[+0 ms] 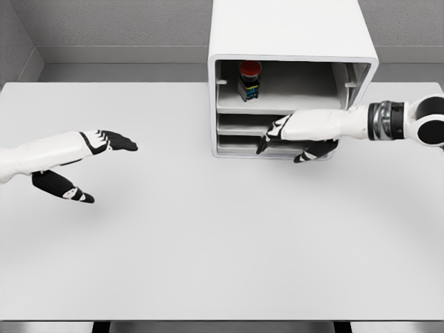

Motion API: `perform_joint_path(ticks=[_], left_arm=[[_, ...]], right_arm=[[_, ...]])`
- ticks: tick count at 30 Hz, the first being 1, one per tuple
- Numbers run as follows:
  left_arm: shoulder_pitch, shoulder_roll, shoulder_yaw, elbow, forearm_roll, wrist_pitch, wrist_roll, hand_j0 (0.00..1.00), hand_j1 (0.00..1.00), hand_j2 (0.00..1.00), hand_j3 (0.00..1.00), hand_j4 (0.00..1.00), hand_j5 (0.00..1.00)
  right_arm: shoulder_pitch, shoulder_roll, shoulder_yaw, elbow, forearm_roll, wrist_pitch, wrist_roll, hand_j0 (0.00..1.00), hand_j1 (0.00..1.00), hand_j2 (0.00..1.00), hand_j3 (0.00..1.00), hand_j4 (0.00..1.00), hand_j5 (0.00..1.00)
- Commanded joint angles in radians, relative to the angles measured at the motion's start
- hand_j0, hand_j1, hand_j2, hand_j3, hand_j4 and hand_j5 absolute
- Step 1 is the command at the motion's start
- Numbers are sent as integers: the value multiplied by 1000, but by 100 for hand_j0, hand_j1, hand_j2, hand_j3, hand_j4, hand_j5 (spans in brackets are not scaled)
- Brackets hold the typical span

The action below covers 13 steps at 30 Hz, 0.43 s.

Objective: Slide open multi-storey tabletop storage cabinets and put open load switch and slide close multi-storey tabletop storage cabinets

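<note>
Cabinet (pixel 291 41) top bay open, red-capped switch (pixel 249 78) inside; right robot hand (pixel 295 142) empty, fingers extended at lower drawers.

White table (pixel 208 243), grey walls (pixel 104 21)

The table (pixel 208 243) has a smooth, matt pale-grey top with soft shading and no grain. The cabinet (pixel 291 35) at the far side looks like smooth white plastic, faintly satin, its inner shelves a duller grey. The switch (pixel 250 78) inside has a glossy red cap over a dark, plastic-looking body. The right hand (pixel 297 139) and left hand (pixel 83 166) have smooth white shells with matt black fingers; the right wrist (pixel 386 120) carries a ribbed metallic-grey ring. The wall (pixel 104 21) behind looks rough and speckled grey.
</note>
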Motion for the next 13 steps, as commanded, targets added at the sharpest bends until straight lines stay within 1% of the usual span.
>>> perform_joint_path(ticks=[1,5,6,7,8,10,11,12,13], left_arm=[[0,0,-5,1,8,2,0,100,100,100,100,100,100],[0,0,-6,1,8,2,0,100,100,100,100,100,100],[0,0,-6,1,8,2,0,100,100,100,100,100,100],[0,0,-6,1,8,2,0,100,100,100,100,100,100],[0,1,-6,1,9,2,0,100,100,100,100,100,100],[0,0,-5,1,9,2,0,100,100,100,100,100,100],[0,0,-6,1,8,2,0,100,100,100,100,100,100],[0,0,-6,1,9,2,0,100,100,100,100,100,100],[0,0,-5,1,9,2,0,100,100,100,100,100,100]], right_arm=[[0,-51,-3,-105,-8,4,-9,76,76,76,76,76,76],[2,-139,-3,-192,-30,4,-16,76,76,76,76,76,76],[6,-172,-3,-214,-31,4,-18,76,76,76,76,76,76],[12,-223,-1,-233,-31,4,-19,76,76,76,76,76,76],[29,-266,7,-246,-30,4,-19,76,76,76,76,76,76],[63,-352,16,-247,-28,4,-19,77,77,77,77,77,77],[75,-363,16,-244,-28,4,-19,78,78,78,78,78,78],[77,-373,16,-246,-25,4,-19,80,80,80,80,80,80],[78,-376,16,-246,-23,4,-18,94,94,94,94,94,94]])
